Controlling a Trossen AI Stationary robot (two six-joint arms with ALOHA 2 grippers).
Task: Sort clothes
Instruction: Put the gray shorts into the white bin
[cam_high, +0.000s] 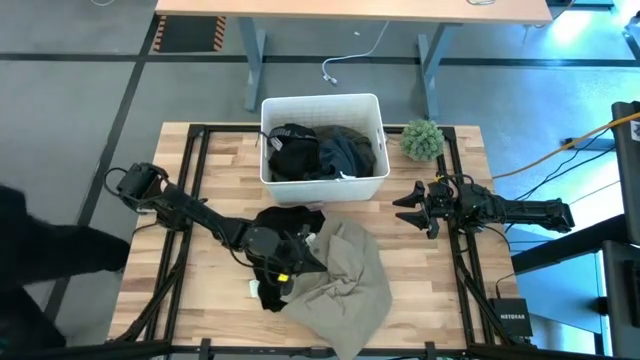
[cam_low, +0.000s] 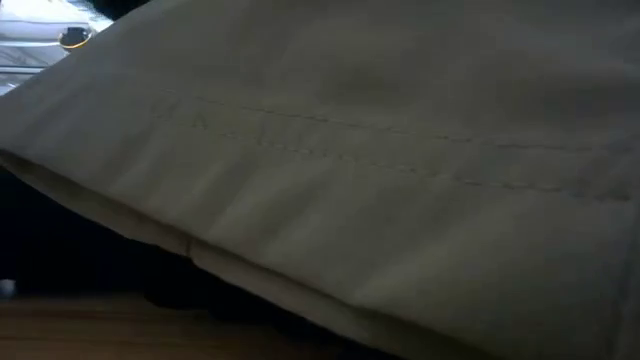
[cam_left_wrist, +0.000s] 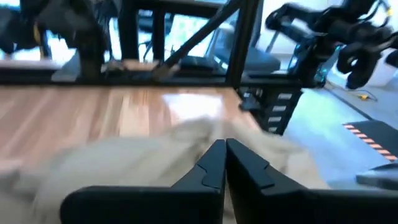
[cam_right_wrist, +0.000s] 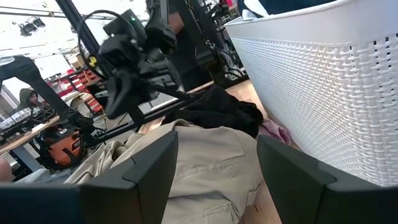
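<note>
Wooden counter (cam_high: 200, 180) under everything. White bin (cam_high: 322, 108) at the back, black and dark green clothes (cam_high: 320, 152) inside. Khaki garment (cam_high: 345, 280) spread at the front, black one (cam_high: 290, 222) touching it. Left gripper (cam_left_wrist: 225, 160) above the khaki, jaws together (nothing between). Right gripper (cam_high: 408, 207) beside the bin, jaws wide, empty.

Overhead looking straight down, low view pressed against khaki garment (cam_low: 380, 180), wrist views share it
</note>
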